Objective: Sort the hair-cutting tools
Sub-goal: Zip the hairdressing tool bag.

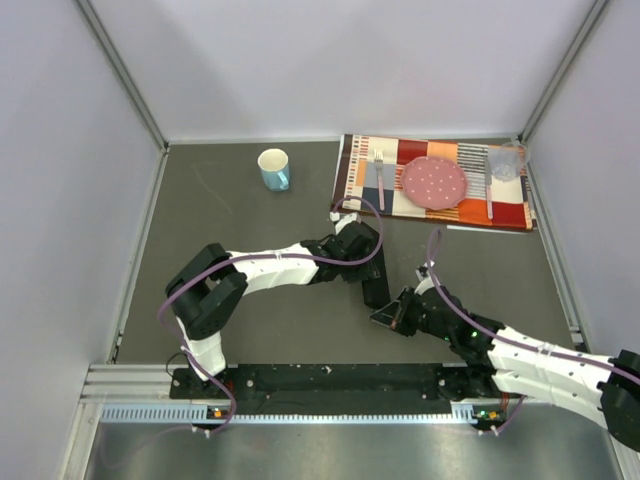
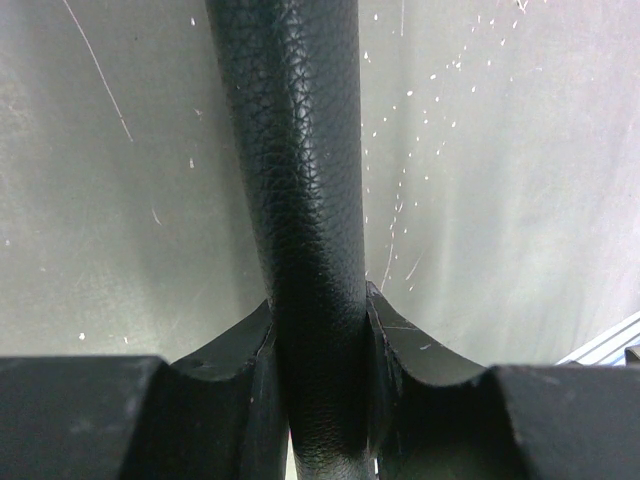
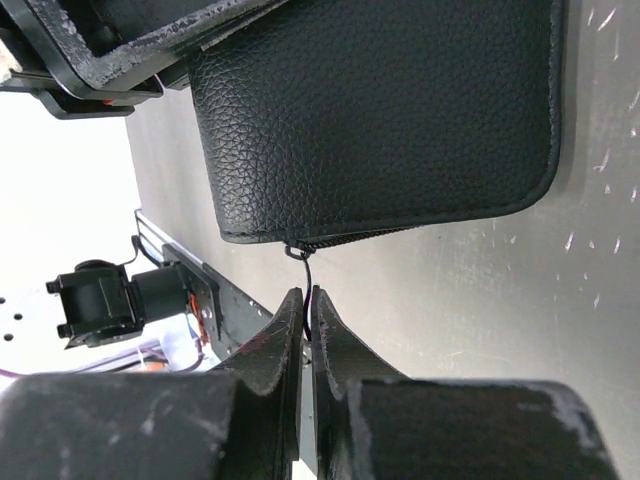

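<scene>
A black leather zip case [image 1: 375, 285] lies mid-table between the arms. My left gripper [image 1: 365, 262] is shut on the case's edge, and in the left wrist view its jaws [image 2: 318, 310] clamp the case [image 2: 305, 200] from both sides. My right gripper [image 1: 388, 315] is at the case's near end. In the right wrist view the gripper [image 3: 307, 300] is shut on the thin zip pull [image 3: 303, 265] that hangs from the corner of the case [image 3: 380, 110]. The zip looks closed. The scissors and combs are not in view.
A patterned placemat [image 1: 510, 210] lies at the back right with a pink plate [image 1: 434, 181], a pink-handled fork [image 1: 379, 178], another utensil [image 1: 489, 185] and a clear glass [image 1: 506, 162]. A blue mug [image 1: 274, 168] stands at the back centre. Grey walls enclose the table.
</scene>
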